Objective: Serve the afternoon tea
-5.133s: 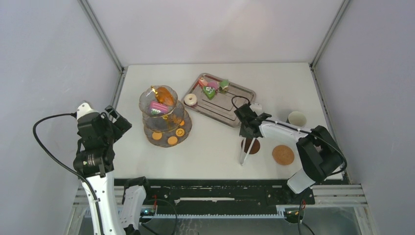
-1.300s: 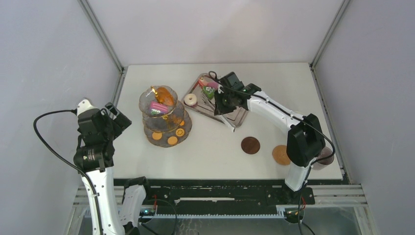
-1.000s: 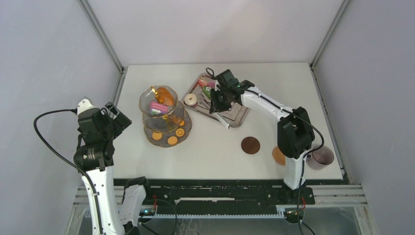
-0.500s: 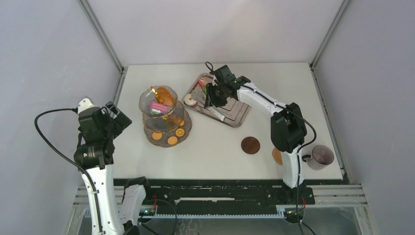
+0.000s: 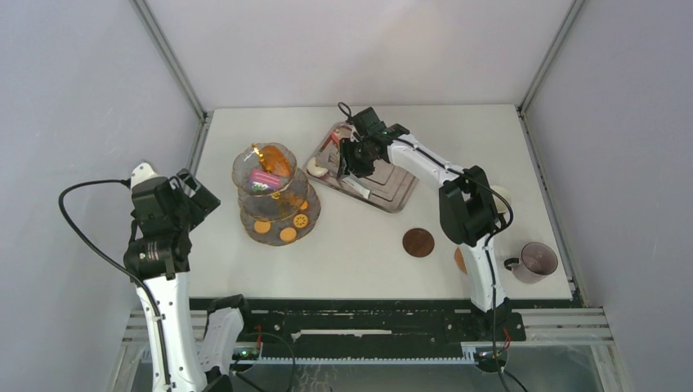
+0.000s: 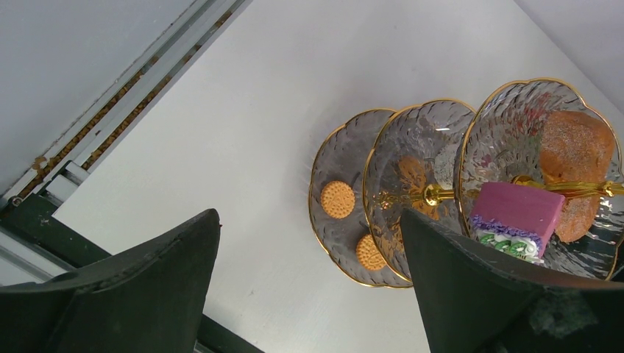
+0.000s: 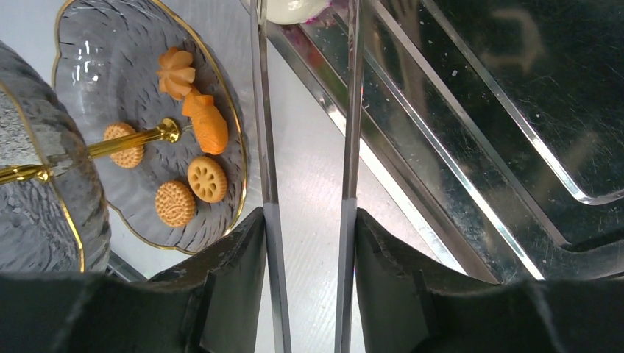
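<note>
**Top external view: right arm's tongs reach the donut on the tray**

The white table [image 5: 359,245] carries everything. The three-tier clear glass stand [image 5: 274,196] is upright left of centre. The rectangular steel tray [image 5: 392,186] lies just beside it to the right, with a strip of table between them. The right arm [image 5: 466,216] stretches over the tray, and the left arm [image 5: 159,253] is raised at the table's left edge.

The right gripper [image 7: 307,220] is clamped on the long metal tongs [image 7: 350,118], one finger pressed against the outside of each blade. The blades themselves stand apart. The white ring donut [image 7: 294,9] lies between their tips at the tray's left end, but contact cannot be judged. The left gripper [image 6: 309,220] has its jaws spread wide with nothing between them, and it points toward the stand from well apart.

A cup [image 5: 535,261] sits near the table's right front corner. One brown round coaster [image 5: 418,242] lies bare in front of the tray, and a second one [image 5: 459,260] is partly hidden behind the right arm.

On the stand's top tier sit a pink cake [image 6: 519,209] and an orange bun [image 6: 574,158]. Orange round cookies [image 7: 175,204] lie on the bottom tier.
</note>
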Controlling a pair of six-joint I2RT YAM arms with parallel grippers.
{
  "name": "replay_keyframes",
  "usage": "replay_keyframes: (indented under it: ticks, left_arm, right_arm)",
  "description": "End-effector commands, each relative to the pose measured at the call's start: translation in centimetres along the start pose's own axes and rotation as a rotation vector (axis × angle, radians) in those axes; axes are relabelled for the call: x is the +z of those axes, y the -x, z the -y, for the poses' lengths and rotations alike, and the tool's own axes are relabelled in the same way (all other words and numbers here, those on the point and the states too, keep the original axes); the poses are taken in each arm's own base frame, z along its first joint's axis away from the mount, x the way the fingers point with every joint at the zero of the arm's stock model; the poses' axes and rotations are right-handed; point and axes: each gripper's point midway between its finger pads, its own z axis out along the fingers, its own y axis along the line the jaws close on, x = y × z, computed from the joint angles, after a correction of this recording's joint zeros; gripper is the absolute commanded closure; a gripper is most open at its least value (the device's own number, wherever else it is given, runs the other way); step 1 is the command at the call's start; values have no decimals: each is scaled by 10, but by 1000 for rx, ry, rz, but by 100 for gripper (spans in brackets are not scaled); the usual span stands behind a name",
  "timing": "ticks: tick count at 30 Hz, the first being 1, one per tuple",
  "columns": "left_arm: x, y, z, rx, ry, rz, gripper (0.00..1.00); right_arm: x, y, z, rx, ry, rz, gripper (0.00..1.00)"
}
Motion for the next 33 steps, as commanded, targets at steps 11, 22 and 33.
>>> replay_keyframes:
  ticks: [11, 22, 33]
  left_arm:
    - [-6, 23, 7, 3, -26, 71, 4]
    - [-10, 24, 4, 5, -16, 80, 4]
    - [-16, 30, 4, 4, -10, 92, 4]
  right_arm:
    - [-12, 14, -8, -19, 36, 28, 63]
    - [-67, 20, -4, -22, 22, 143, 83]
    - [-142, -6, -29, -86, 87, 245, 84]
